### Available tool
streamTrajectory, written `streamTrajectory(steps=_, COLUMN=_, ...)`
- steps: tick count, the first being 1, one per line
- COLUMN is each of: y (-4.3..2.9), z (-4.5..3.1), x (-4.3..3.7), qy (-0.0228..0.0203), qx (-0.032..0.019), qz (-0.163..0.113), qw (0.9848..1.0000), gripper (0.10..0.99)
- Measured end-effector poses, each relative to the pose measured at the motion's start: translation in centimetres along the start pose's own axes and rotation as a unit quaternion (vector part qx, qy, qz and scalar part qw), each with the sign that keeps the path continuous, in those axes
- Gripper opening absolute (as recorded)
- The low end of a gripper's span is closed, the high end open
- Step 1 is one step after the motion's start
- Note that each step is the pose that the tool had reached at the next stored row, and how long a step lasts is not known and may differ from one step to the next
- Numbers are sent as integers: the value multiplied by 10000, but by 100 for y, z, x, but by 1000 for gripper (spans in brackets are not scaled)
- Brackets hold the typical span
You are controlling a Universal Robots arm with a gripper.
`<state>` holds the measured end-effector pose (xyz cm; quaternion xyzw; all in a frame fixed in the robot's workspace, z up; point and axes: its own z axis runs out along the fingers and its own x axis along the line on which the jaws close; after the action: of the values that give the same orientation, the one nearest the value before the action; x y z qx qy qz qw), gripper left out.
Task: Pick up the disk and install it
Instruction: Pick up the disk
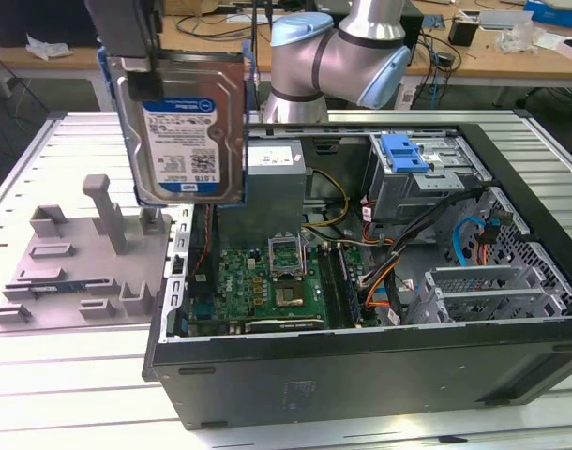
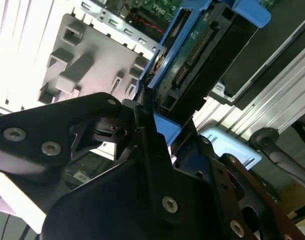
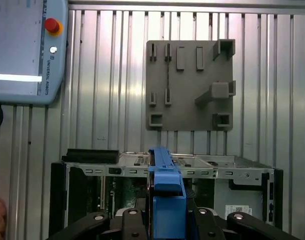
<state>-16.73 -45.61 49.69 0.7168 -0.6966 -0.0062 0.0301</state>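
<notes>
The disk (image 1: pixel 181 131) is held in the air by the only arm in use, 1 in all. The gripper (image 1: pixel 141 58) is clamped on the upper end of its blue frame, and the grasp is also seen in the second wrist view. The disk hangs straight down from the gripper, with its long axis upright and its label turned toward the exterior camera. It is carried above the computer case (image 1: pixel 361 361), over the side wall nearest the grey plate (image 1: pixel 70 267). The drive cage (image 1: pixel 427 183) is set inside the case at the opposite end, toward the exterior view's right, well apart from the disk. Installation is judged not yet done.
</notes>
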Motion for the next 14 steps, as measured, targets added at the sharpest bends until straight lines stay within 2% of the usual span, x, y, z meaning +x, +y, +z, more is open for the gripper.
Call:
streamTrajectory(steps=4, y=-158, z=-5, x=94, qy=0, qx=-10, qz=0, qw=10000, gripper=369)
streamTrajectory(steps=7, y=-320, z=-11, x=188, qy=0, qx=-21, qz=-2, qw=10000, gripper=369)
streamTrajectory(steps=8, y=-395, z=-13, x=231, qy=-1, qx=-26, qz=-1, qw=10000, gripper=369)
streamTrajectory(steps=12, y=-550, z=-18, x=318, qy=-1, qx=-35, qz=-1, qw=10000, gripper=369)
streamTrajectory(steps=14, y=-652, z=-22, x=374, qy=-1, qx=-42, qz=-1, qw=10000, gripper=369)
